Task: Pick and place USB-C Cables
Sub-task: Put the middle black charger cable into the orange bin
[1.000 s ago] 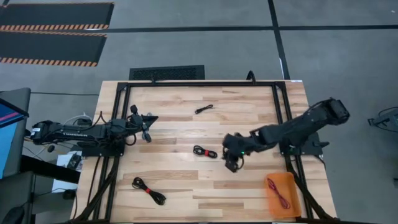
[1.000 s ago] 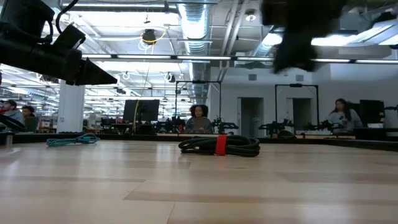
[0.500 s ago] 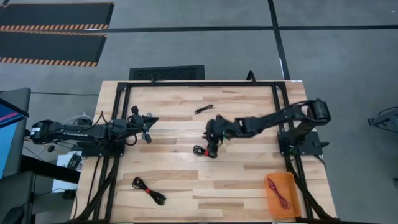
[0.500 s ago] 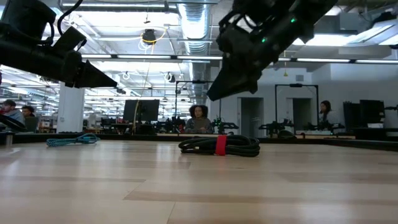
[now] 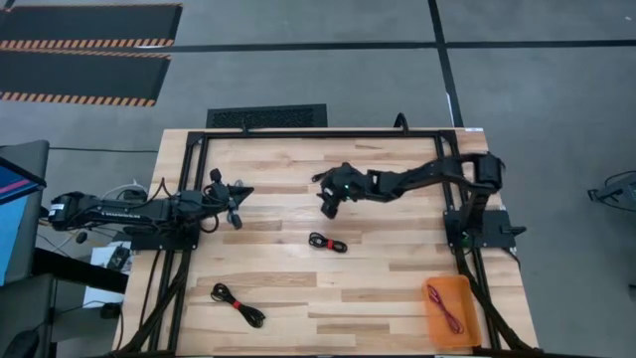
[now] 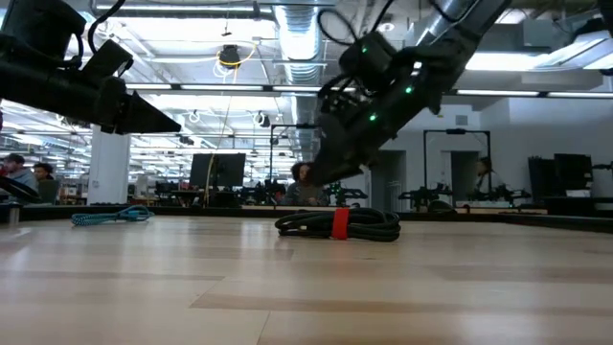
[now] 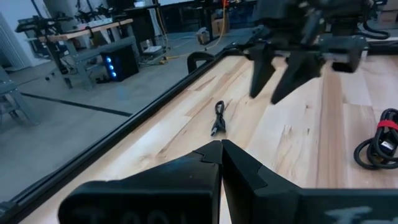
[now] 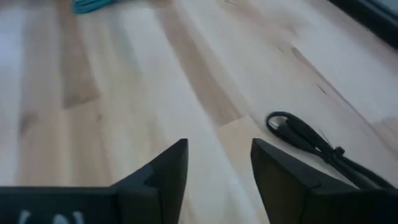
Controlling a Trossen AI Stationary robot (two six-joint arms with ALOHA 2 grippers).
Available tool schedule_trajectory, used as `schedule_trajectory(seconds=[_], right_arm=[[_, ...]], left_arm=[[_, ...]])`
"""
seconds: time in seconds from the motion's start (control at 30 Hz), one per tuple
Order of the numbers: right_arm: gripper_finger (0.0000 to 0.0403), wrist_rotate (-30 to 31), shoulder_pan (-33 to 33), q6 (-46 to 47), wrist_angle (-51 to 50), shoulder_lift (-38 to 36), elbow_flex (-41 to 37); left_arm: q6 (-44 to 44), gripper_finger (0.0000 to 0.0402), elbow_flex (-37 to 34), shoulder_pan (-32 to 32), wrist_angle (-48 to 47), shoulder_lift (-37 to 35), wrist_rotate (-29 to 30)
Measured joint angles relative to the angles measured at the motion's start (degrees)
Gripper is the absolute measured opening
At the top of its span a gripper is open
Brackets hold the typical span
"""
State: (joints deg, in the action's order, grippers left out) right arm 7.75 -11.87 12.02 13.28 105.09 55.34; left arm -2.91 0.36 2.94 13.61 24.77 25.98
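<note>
My right gripper [image 5: 328,206] hovers open above the table's middle, between a small black cable [image 5: 325,174] on the far side and a black-and-red coiled cable [image 5: 327,242] on the near side. The right wrist view shows the black cable [image 8: 309,144] lying flat just beyond the fingertips [image 8: 217,165]. Another black-and-red coil [image 5: 237,303] lies near the near-left corner. A teal cable [image 6: 110,216] lies on the table farther off. A red cable [image 5: 447,308] lies in the orange tray [image 5: 463,336]. My left gripper [image 7: 221,146] waits shut over the left side.
A black metal frame [image 5: 298,134] runs around the wooden table top. The orange tray sits at the near-right corner. People sit at desks in the room beyond the table [image 6: 306,182]. Bare wood lies between the cables.
My right gripper has swung from the near-right of the middle coil toward the table's far edge and left, passing over the black-and-red coil and stopping just short of the small black cable. The cables have not moved.
</note>
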Motion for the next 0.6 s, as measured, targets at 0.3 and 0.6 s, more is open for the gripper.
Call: schedule_trajectory(seconds=[0.3, 0.6], right_arm=[[0.0221, -8.49, 3.22, 7.46, -4.07, 5.85, 4.35], [0.0194, -4.77, 13.73, 8.10, -13.55, 0.98, 4.56]], left_arm=[[0.17, 0.0000, 0.00, 0.00, -0.44, 0.00, -0.24], [1.47, 0.0000, 0.02, -0.02, -1.46, 0.00, -1.77]])
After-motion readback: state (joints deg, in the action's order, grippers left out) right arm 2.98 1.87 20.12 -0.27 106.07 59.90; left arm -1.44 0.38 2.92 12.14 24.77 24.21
